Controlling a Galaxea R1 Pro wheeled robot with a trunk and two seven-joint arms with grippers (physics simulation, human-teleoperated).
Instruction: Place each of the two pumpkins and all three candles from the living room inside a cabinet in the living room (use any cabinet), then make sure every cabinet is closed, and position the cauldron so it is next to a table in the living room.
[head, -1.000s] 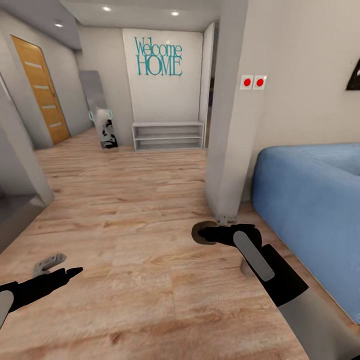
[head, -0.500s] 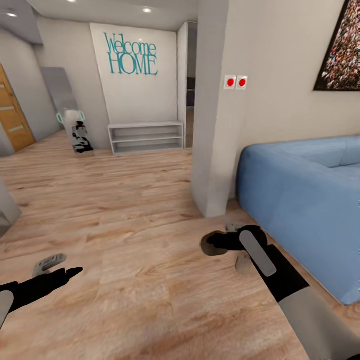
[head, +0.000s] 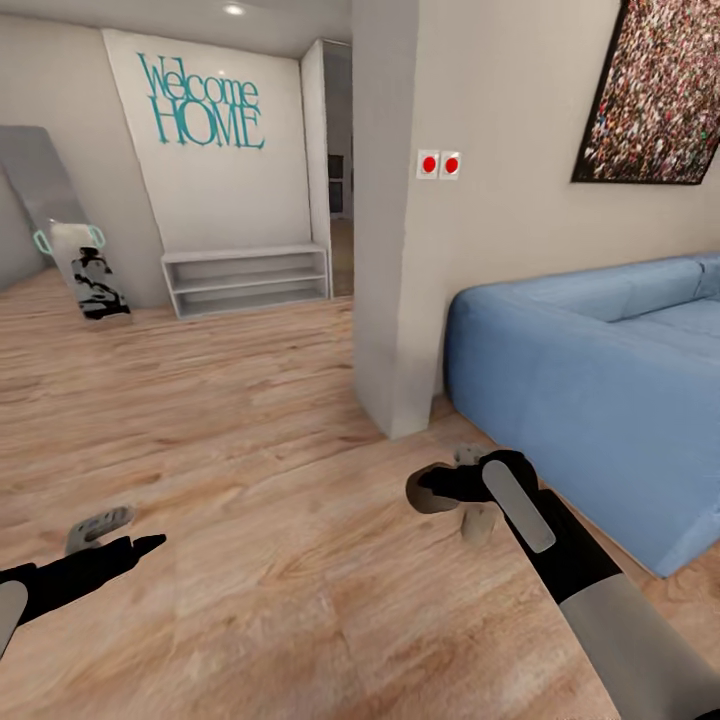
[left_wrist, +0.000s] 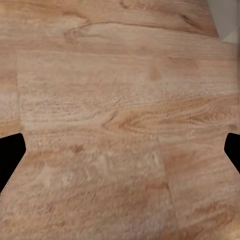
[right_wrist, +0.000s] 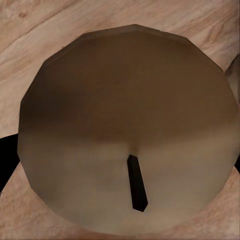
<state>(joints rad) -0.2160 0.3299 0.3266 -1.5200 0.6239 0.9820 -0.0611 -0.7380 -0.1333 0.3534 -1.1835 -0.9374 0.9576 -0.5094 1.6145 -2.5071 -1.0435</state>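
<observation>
The right pincer (head: 440, 490) is clamped on a candle (right_wrist: 127, 145), a plain tan-beige cylinder with a dark wick, carried low over the wood floor (head: 250, 450). The left pincer (head: 120, 545) hangs released and empty. The likeliest trouble: with the base on the move, the right arm or the candle could clip the wall corner (head: 395, 400) or the blue sofa (head: 560, 400) beyond and knock it loose
</observation>
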